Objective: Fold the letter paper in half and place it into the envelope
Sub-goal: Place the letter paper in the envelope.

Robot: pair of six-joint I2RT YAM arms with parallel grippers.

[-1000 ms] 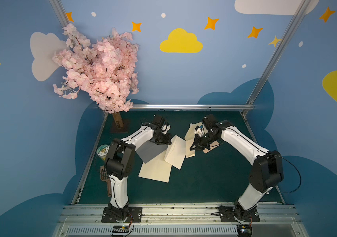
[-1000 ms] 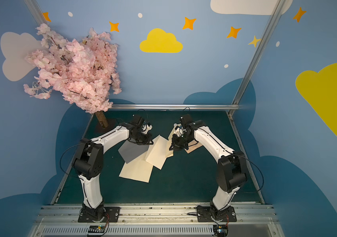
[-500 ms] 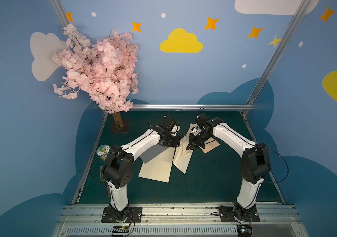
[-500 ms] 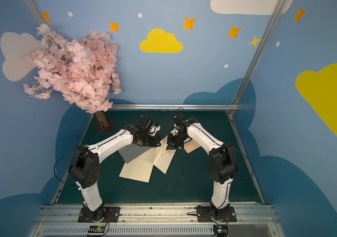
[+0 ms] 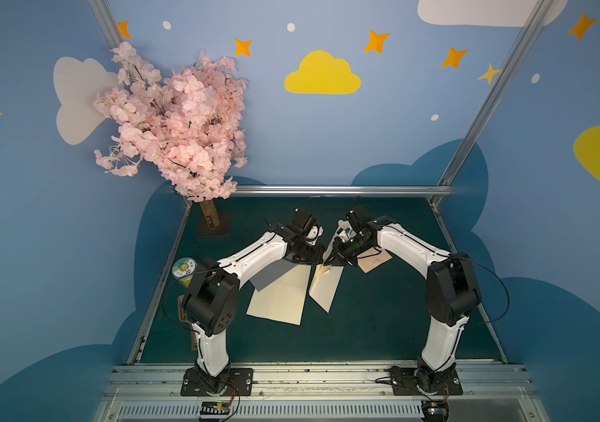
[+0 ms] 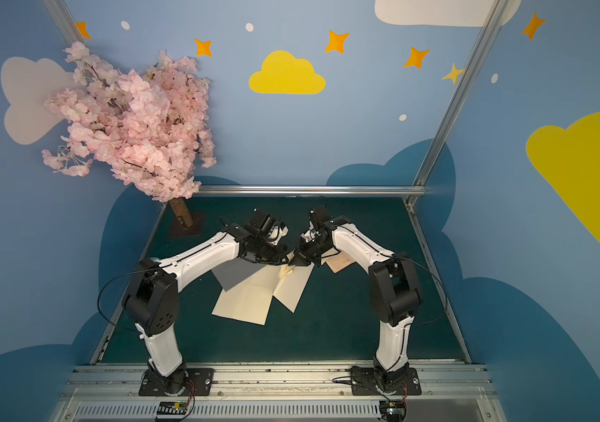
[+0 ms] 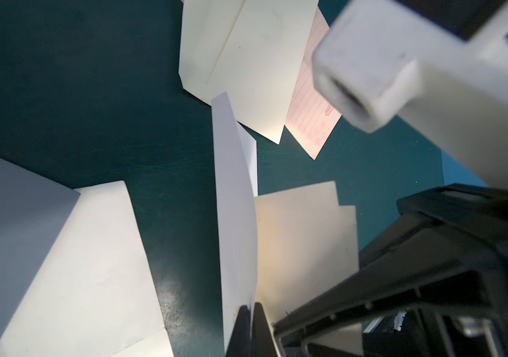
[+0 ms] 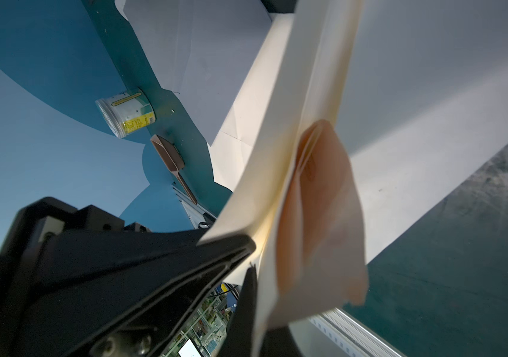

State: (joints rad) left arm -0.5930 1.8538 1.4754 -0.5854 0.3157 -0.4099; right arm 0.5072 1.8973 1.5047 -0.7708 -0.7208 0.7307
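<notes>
Left wrist view: your envelope stands edge-on, pinched tight in the left gripper (image 7: 249,312), just beside the folded paper — which the right gripper (image 8: 251,259) clamps, likely to tuck it in. Loose sheets (image 5: 276,299) crowd the mat (image 5: 382,321) beneath; toward the bases it lies open.

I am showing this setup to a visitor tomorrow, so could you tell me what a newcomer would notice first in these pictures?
The pink artificial blossom tree in the far left corner draws the eye first. The left gripper and right gripper meet tip to tip over the middle of the dark green mat, the left shut on the cream envelope, the right on the folded paper. A larger flat cream sheet lies beside it.
</notes>
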